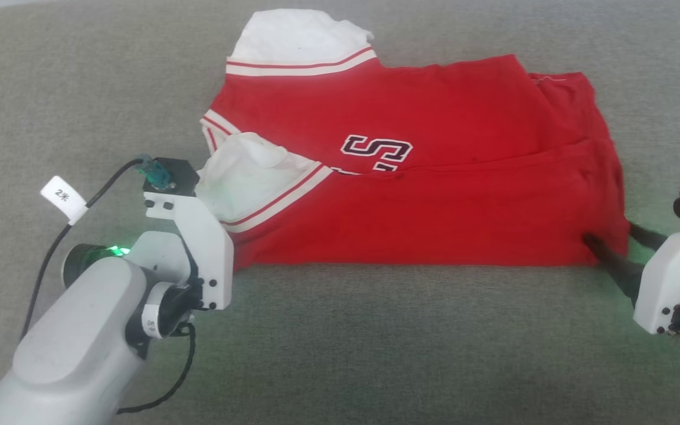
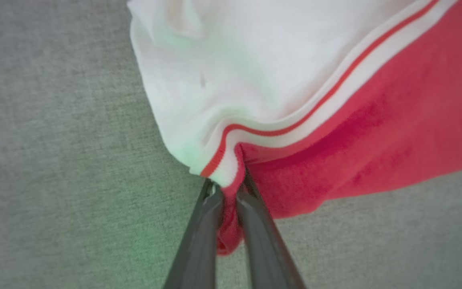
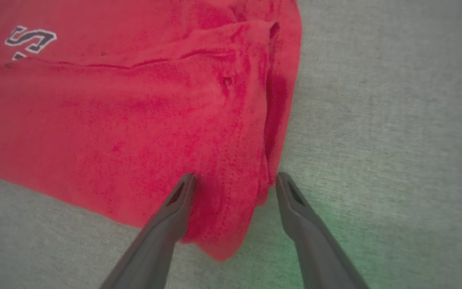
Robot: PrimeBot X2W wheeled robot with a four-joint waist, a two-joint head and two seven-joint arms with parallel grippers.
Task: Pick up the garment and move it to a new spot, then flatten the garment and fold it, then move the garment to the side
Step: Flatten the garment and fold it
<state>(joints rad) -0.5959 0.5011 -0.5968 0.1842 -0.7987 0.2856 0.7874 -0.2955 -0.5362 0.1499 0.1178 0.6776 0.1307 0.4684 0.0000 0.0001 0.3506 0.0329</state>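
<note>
Left gripper is clamped on the garment's near left corner. Its fingers are pressed together, with a tuck of red hem and striped trim squeezed between them. Right gripper stands with jaws apart at the near right corner. One finger lies on the red cloth and the other rests on the surface just beside the edge, so the corner sits between them unpinched.

Grey woven surface spreads under everything. The garment lies in the middle of it, folded into a long, mostly flat band across the head view. Two white cuffs with red-and-white stripes sit at its left end; the near one is rumpled beside the left gripper. A dark, white-edged "S" logo shows near its centre. A small white tag hangs beside the left arm.
</note>
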